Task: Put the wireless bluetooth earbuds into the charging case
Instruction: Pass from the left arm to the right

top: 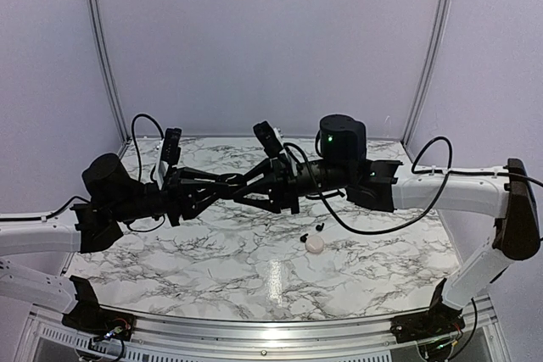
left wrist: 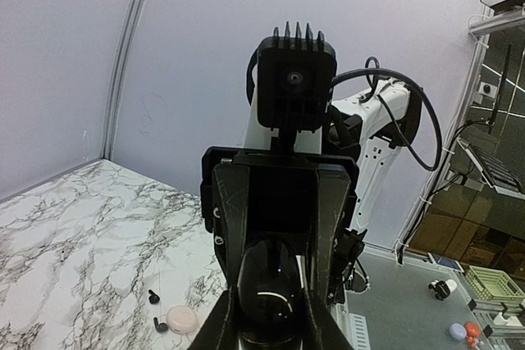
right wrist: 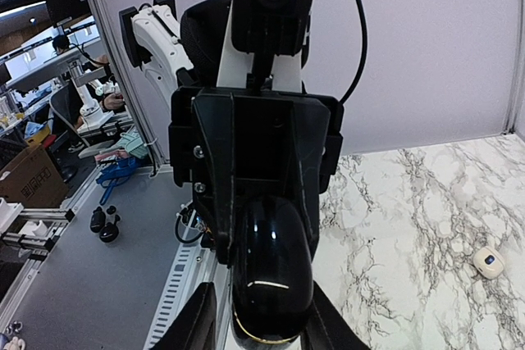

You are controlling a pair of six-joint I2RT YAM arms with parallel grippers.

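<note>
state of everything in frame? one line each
black case: held above the table, between both grippers; lid unclear
left gripper: shut on black case
right gripper: fingers flank black case, grip unclear
black earbuds: two, loose on table
white disc: flat on table beside black earbuds

This is a robot lab. Under the left tool (left wrist: 269, 329) is a table (left wrist: 74, 235) with a marble look. Plain white walls (left wrist: 189, 63) stand behind it like a little booth. Far to the right of that tool are shelves (left wrist: 496, 165) and a green basket (left wrist: 490, 280). To the left of the right tool (right wrist: 261, 325) is a grey table (right wrist: 90, 293), a cardboard box (right wrist: 29, 182) and a person (right wrist: 61, 45) sitting at a desk.
</note>
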